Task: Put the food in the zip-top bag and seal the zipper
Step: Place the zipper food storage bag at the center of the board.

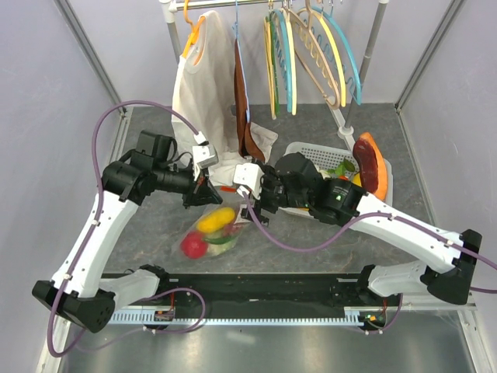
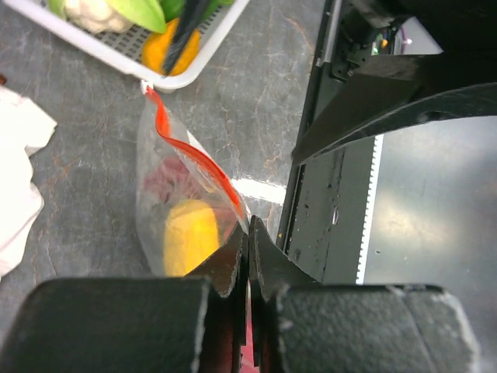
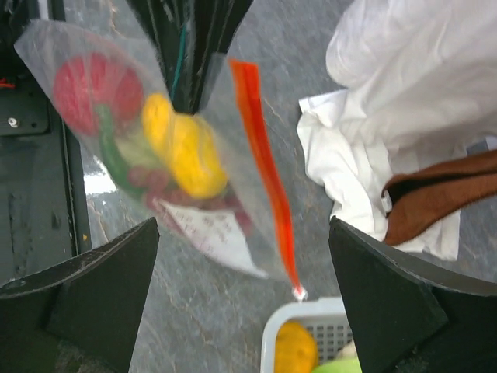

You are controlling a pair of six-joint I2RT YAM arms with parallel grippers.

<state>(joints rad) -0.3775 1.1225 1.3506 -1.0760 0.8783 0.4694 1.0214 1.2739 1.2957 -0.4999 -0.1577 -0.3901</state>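
Left gripper (image 2: 248, 256): jaws pinched shut on one end of the zipper (image 3: 268, 171). The zip-top bag (image 3: 225, 233), toy food (image 3: 186, 148) inside, hung from it. Right gripper (image 3: 242, 224): jaws wide apart, empty. The bag's white label (image 3: 210, 233) was illegible.

Top external: high, looking down. Wrist views: close, sharing zip-top bag (image 3: 210, 233).

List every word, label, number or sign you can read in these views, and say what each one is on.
No text can be read in any view.
White patch on the zip-top bag: faint marks that may be print, too blurred to read.
Arms, basket and hangers: no lettering shows.
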